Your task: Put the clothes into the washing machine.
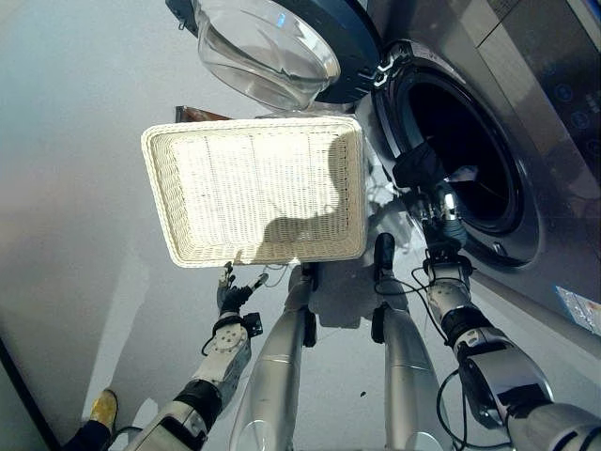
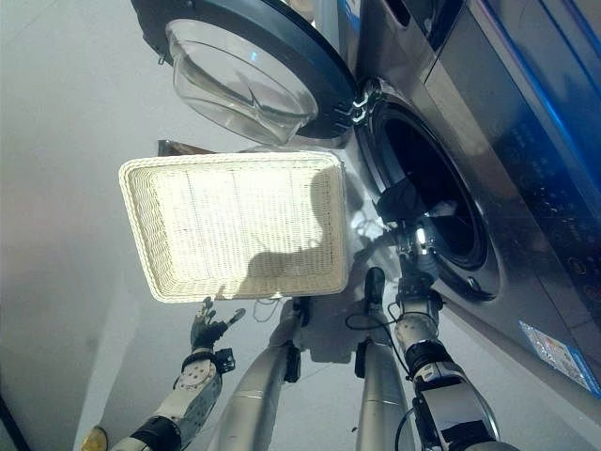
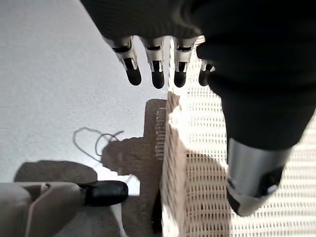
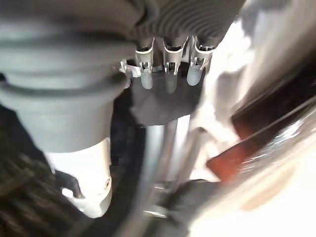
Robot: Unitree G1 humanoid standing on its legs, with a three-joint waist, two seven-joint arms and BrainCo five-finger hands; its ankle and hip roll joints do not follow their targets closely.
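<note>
The washing machine [image 1: 526,113] stands on the right with its round door [image 1: 282,47] swung open. My right hand [image 1: 441,214] reaches to the lower rim of the drum opening [image 1: 460,141]. Its straight fingers [image 4: 168,74] touch a dark cloth [image 1: 420,167], also seen in the right wrist view as a dark cloth [image 4: 163,106]; the thumb [image 4: 81,182] stands apart. Bright reflected light falls between the rim and the basket. The white wicker basket [image 1: 254,188] raised above the floor holds nothing. My left hand [image 1: 231,293] hangs open by the basket's near rim [image 3: 173,163].
A brown object [image 1: 202,114] pokes out behind the basket. A person's yellow shoe [image 1: 103,410] shows at the lower left. Pale floor [image 1: 75,188] spreads to the left of the basket.
</note>
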